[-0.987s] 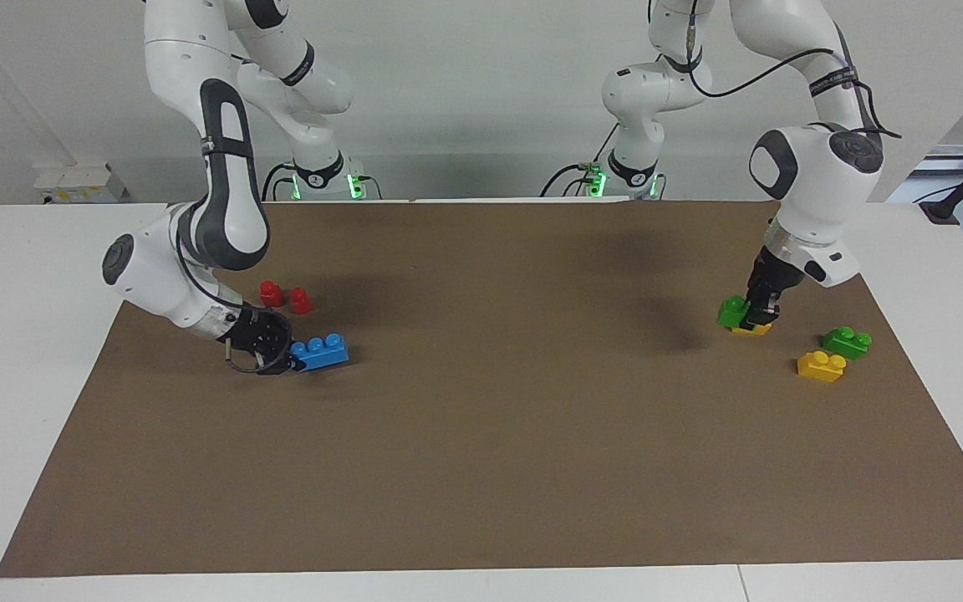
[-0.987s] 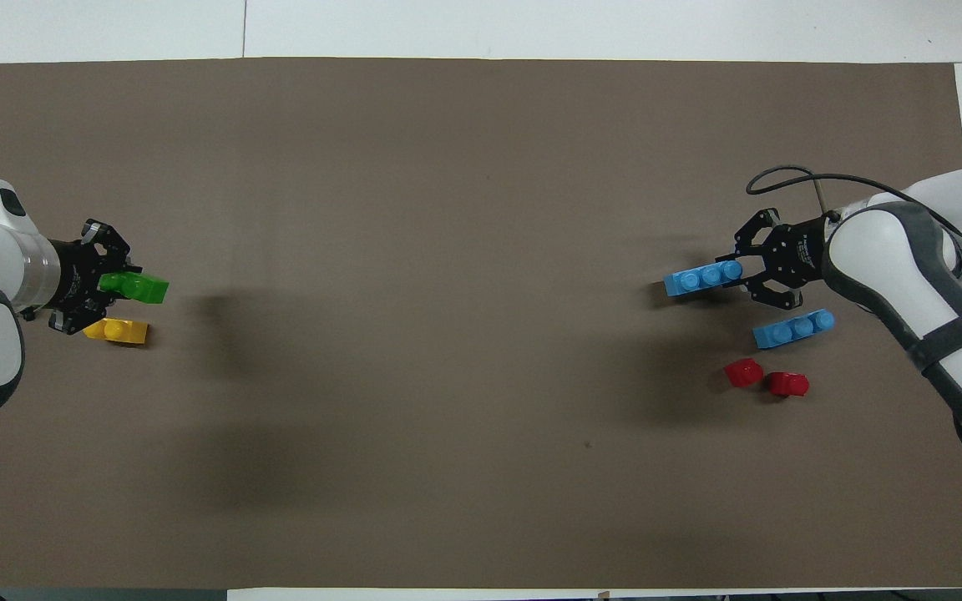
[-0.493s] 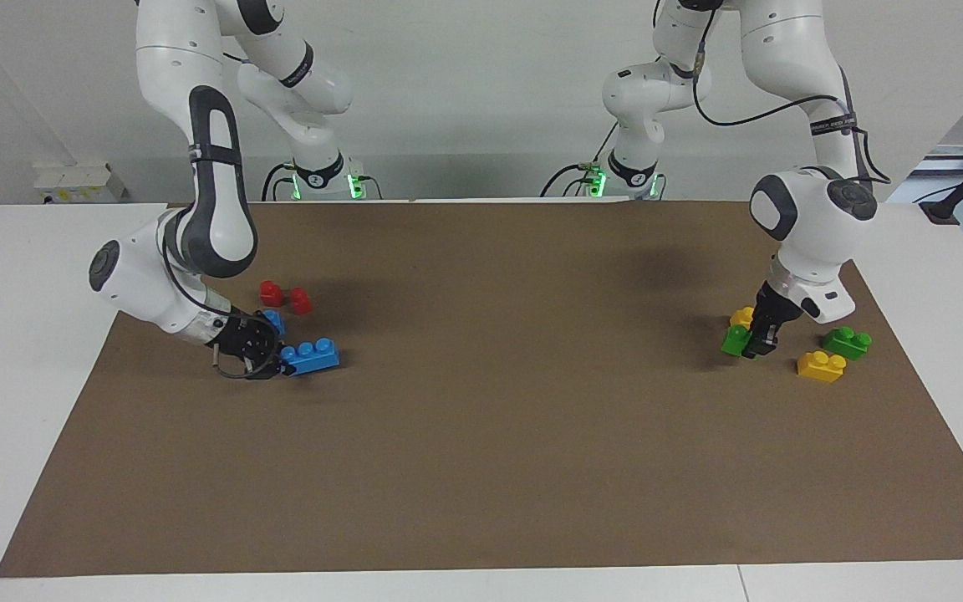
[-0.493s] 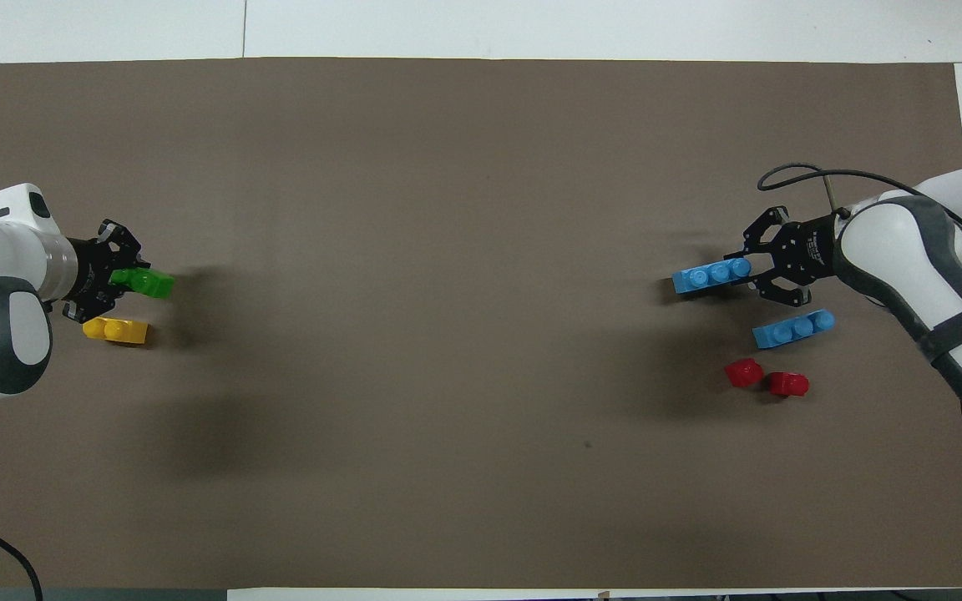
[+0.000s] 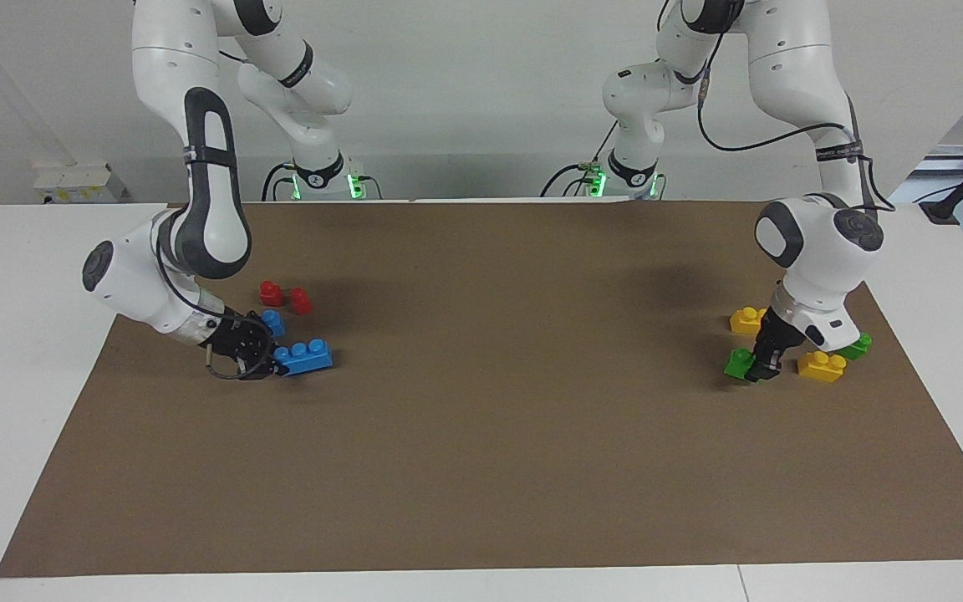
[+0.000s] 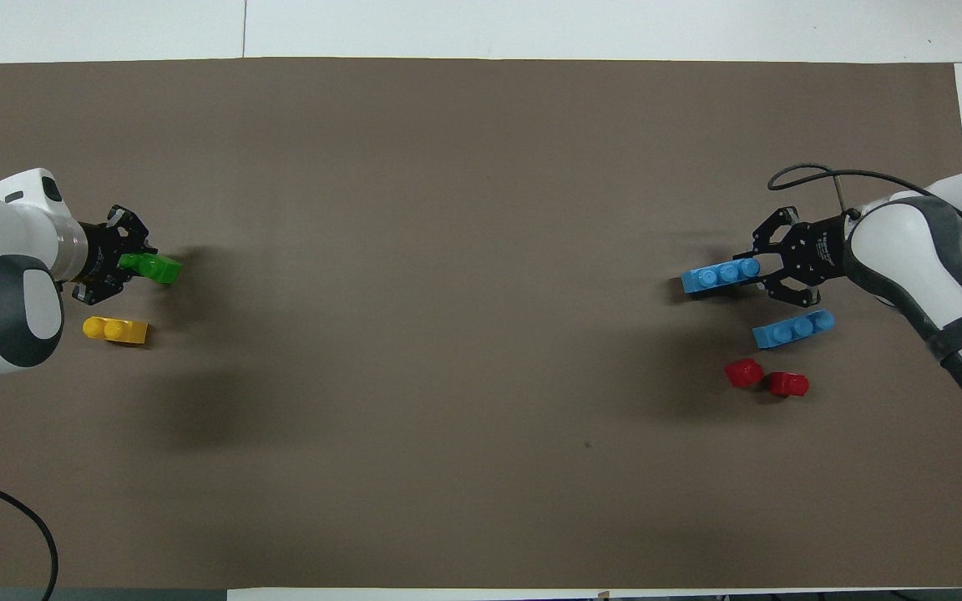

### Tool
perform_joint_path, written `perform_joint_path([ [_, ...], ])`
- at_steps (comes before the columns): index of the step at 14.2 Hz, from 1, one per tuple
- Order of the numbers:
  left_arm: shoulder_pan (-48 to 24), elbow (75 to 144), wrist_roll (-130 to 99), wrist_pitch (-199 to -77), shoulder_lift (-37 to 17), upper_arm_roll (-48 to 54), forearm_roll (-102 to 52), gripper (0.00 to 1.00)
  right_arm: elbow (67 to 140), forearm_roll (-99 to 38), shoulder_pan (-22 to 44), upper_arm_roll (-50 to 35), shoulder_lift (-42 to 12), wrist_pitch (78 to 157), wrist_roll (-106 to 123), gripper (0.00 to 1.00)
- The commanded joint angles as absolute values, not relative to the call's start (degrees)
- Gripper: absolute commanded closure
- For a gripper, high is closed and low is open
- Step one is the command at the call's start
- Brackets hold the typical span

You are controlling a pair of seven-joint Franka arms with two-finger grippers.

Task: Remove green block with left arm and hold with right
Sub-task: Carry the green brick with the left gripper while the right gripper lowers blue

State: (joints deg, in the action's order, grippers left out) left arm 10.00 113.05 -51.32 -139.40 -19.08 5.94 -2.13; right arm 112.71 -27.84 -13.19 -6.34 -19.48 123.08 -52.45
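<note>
My left gripper [image 5: 761, 368] is shut on the green block [image 5: 736, 362] and holds it low over the brown mat, farther from the robots than a yellow brick [image 5: 747, 318]. In the overhead view the left gripper [image 6: 126, 263] holds the green block [image 6: 155, 267] apart from that yellow brick [image 6: 116, 330]. A second green brick [image 5: 858, 343] shows partly past the left wrist. My right gripper [image 5: 268, 364] is shut on a blue three-stud brick [image 5: 306, 357] at the right arm's end; the overhead view also shows the right gripper [image 6: 769, 271] and that brick [image 6: 721, 275].
Another yellow brick [image 5: 820, 366] lies beside the left gripper. A second blue brick [image 6: 793, 328] and two red pieces [image 6: 743, 372] [image 6: 788, 384] lie near the right gripper. The brown mat [image 6: 481, 209] covers the table.
My left gripper carried the green block away from the robots and lower. My right gripper shifted slightly toward the right arm's end with the blue brick.
</note>
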Motion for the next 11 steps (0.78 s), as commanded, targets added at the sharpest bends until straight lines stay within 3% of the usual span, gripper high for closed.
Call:
perform_joint_path([
  [1,10.55,111.27,-48.35,-139.92,-21.35,6.24,-2.11,1.0,114.08,-27.16,-13.98,-7.03,-19.69,125.76,-51.33,1.0],
  [6,10.63,111.62,-45.62,-140.89,-22.59,6.24,-1.93,1.0,114.61,-27.16,-13.97,-6.94,-19.51,126.12,-51.42,1.0],
  [7,10.63,111.62,-45.62,-140.89,-22.59,6.24,-1.93,1.0,114.61,-27.16,-13.89,-6.94,-19.51,126.12,-51.59,0.88],
  [8,10.63,111.62,-45.62,-140.8,-22.59,6.24,-1.93,0.73,114.61,-27.07,-13.89,-6.94,-19.51,126.12,-51.59,0.48],
  [9,10.63,111.53,-45.62,-140.63,-22.59,6.15,-1.93,0.49,114.52,-26.98,-13.89,-6.94,-19.51,126.12,-51.59,0.32],
  [11,10.63,111.53,-45.7,-140.27,-22.59,5.98,-1.85,0.42,114.0,-26.63,-13.97,-6.94,-19.51,125.51,-51.68,0.28],
])
